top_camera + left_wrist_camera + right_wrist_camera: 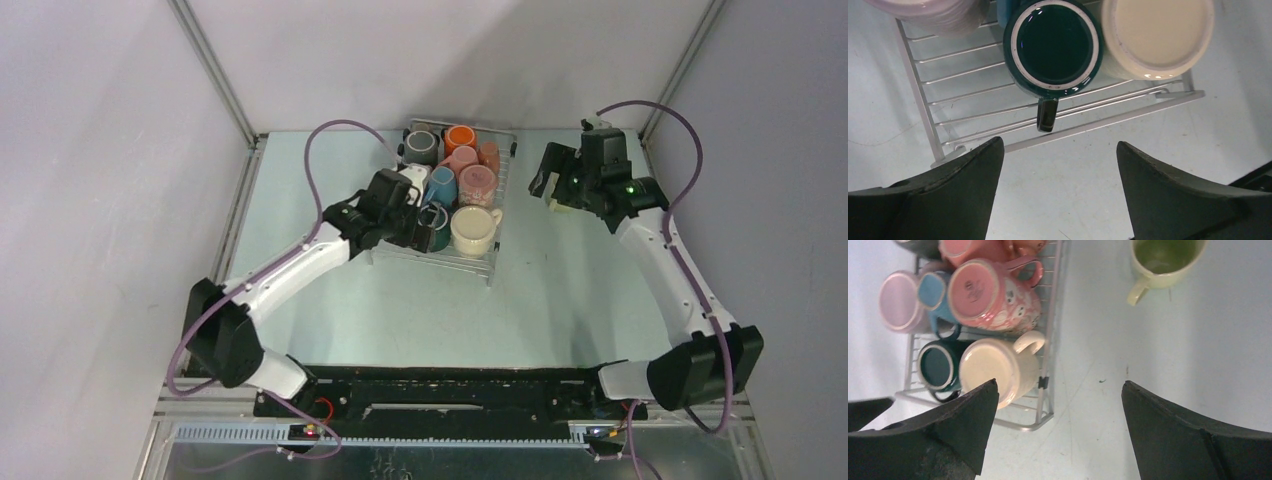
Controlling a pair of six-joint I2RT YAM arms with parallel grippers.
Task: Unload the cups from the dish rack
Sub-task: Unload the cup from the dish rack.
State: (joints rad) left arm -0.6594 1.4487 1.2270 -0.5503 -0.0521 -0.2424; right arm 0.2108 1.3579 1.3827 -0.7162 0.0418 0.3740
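The dish rack (490, 262) stands at the table's middle back with several mugs in it: grey (420, 147), orange (460, 137), speckled pink (477, 184), blue (441, 186), cream (474, 229). My left gripper (418, 228) is open and empty above the rack's near left corner. In the left wrist view (1059, 150) it hangs just in front of the teal mug (1057, 45), whose handle (1047, 114) points at it. My right gripper (548, 186) is open and empty right of the rack. A pale green mug (1163, 260) stands upright on the table beyond it.
In the right wrist view the rack's right rim (1048, 405) shows between the open right gripper's fingers, with the cream mug (998, 370), teal mug (938, 365) and lilac mug (898, 302) inside. Grey walls close in the table on three sides.
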